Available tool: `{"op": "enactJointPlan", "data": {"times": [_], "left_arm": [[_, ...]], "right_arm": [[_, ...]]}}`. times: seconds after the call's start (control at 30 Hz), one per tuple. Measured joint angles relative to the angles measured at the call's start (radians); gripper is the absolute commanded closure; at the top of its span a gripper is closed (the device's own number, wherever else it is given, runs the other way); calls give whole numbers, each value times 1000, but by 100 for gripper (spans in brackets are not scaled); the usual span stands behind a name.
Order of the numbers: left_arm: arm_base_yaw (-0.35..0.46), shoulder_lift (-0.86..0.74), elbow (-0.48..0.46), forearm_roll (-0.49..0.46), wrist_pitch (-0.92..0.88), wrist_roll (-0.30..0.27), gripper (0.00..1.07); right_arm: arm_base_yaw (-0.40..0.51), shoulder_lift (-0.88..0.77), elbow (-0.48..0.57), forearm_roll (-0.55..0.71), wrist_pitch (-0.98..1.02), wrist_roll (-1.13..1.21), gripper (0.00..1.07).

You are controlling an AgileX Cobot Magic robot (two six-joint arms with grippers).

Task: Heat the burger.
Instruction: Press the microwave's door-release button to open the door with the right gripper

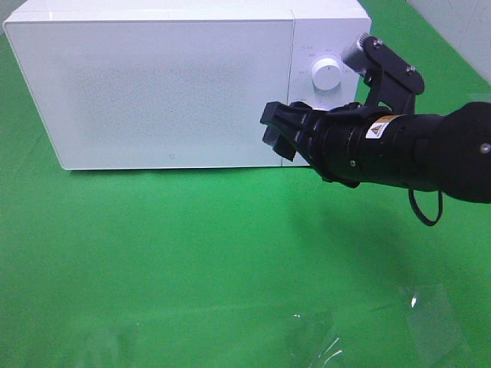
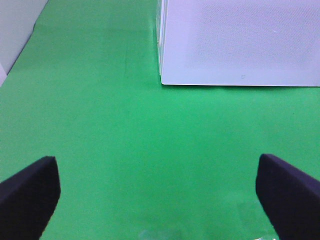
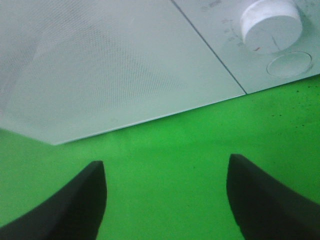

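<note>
The right arm (image 1: 430,153) comes in from the right of the microwave (image 1: 153,84) and stretches across the front of its control side, with the wrist pointing toward the door's lower right corner. The right gripper (image 1: 275,132) hangs just in front of that corner, its jaws spread apart. The left gripper (image 2: 160,200) faces the microwave's lower left corner from well back. Its jaws are spread wide, the dark fingertips (image 2: 30,190) far apart.

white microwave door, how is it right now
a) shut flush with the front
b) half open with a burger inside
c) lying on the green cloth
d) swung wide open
a: the white box-shaped microwave has its door flat against the front, the seam beside the round white dial closed, and the right claw hovers open and empty near that seam.
</note>
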Motion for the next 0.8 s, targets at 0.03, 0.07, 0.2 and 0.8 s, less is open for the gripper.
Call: {"op": "enactJointPlan", "data": {"times": [0.03, 0.07, 0.2, 0.8], "left_arm": [[0, 0, 0, 0, 0, 0, 6], [0, 0, 0, 0, 0, 0, 6], [0, 0, 0, 0, 0, 0, 6], [0, 0, 0, 0, 0, 0, 6]], "right_arm": [[0, 0, 0, 0, 0, 0, 43], [0, -16, 0, -19, 29, -23, 43], [0, -71, 1, -125, 142, -57, 43], [0, -338, -83, -412, 766, -59, 43]]}}
